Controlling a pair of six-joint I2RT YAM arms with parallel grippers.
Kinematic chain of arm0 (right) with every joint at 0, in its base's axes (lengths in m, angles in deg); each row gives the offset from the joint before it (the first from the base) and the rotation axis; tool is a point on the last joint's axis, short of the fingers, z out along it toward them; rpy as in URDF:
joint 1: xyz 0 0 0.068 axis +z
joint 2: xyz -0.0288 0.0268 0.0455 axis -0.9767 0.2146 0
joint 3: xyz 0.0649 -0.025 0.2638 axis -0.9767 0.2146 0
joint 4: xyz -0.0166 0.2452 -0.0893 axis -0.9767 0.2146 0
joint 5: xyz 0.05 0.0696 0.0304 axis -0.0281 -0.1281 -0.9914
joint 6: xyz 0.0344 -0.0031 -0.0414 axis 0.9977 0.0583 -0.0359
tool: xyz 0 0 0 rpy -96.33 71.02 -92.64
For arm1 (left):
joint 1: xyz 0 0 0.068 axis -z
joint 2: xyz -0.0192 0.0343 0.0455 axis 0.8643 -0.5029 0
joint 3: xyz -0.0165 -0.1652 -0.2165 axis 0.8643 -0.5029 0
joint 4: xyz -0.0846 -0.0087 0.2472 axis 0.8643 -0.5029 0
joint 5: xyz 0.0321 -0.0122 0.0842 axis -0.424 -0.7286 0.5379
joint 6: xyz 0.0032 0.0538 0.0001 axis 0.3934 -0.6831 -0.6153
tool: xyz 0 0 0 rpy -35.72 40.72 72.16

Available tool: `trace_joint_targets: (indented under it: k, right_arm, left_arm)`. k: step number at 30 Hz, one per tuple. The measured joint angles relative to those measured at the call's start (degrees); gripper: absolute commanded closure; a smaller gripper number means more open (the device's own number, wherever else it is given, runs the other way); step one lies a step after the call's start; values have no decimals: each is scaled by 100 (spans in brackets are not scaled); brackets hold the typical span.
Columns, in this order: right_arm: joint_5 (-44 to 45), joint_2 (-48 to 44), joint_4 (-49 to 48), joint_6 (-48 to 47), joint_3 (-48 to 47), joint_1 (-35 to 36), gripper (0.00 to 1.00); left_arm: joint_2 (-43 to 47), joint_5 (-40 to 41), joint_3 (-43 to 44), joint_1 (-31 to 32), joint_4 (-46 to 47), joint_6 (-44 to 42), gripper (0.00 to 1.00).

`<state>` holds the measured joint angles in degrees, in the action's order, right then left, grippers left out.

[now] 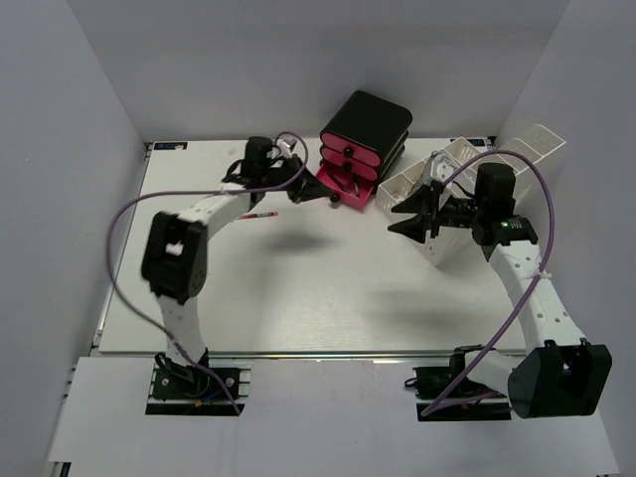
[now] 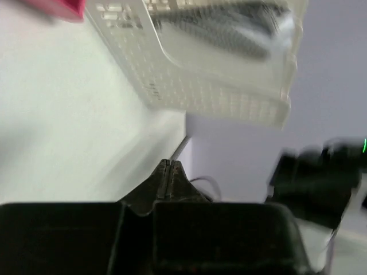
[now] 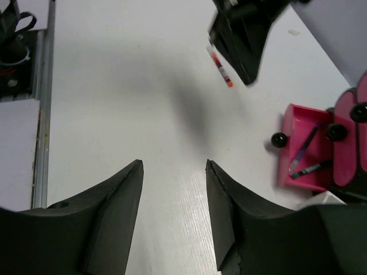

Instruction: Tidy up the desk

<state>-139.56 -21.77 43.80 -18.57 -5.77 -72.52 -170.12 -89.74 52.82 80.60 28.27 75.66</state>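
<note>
While the left pincer [image 2: 168, 169] sits closed beside the drawer unit [image 1: 364, 134], spread it before descending on the nearby pen [image 1: 260, 214].

White arms [image 1: 212, 211] with black joints, purple cables [image 1: 111, 238].

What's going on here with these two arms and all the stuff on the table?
Two robot arms are tidying a white desk. The left end effector is shut with nothing in it, close to the black-and-pink drawer unit, whose bottom drawer is pulled out with pens inside. The right end effector is open and empty beside the white perforated tray. One red-and-white pen lies loose on the desk.
</note>
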Motion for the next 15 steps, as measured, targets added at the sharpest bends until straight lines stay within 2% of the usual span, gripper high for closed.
trace_joint_targets:
  k: [2, 3, 6, 7, 10, 15]
  right_arm:
    - [-131, 92, 164, -433, 59, 120, 47]
    - [-127, 136, 234, -608, 87, 229, 47]
    - [164, 472, 343, -1102, 103, 822, 44]
    - [319, 570, 369, -1228, 103, 966, 42]
    - [907, 1471, 610, -1469, -264, 1794, 12]
    - [1851, 3644, 1180, -1526, -2645, 2594, 13]
  left_arm:
    - [973, -83, -730, -166, -203, -887, 76]
    - [1375, 48, -931, -236, -490, -1506, 58]
    - [2835, 1005, -1600, -444, -1012, -2922, 39]
    - [3217, 1355, -1814, -476, -1158, -3309, 38]
    - [3928, 2343, -2409, -492, -1357, -4044, 31]
    - [4052, 3713, -2997, -514, -1834, -4542, 27]
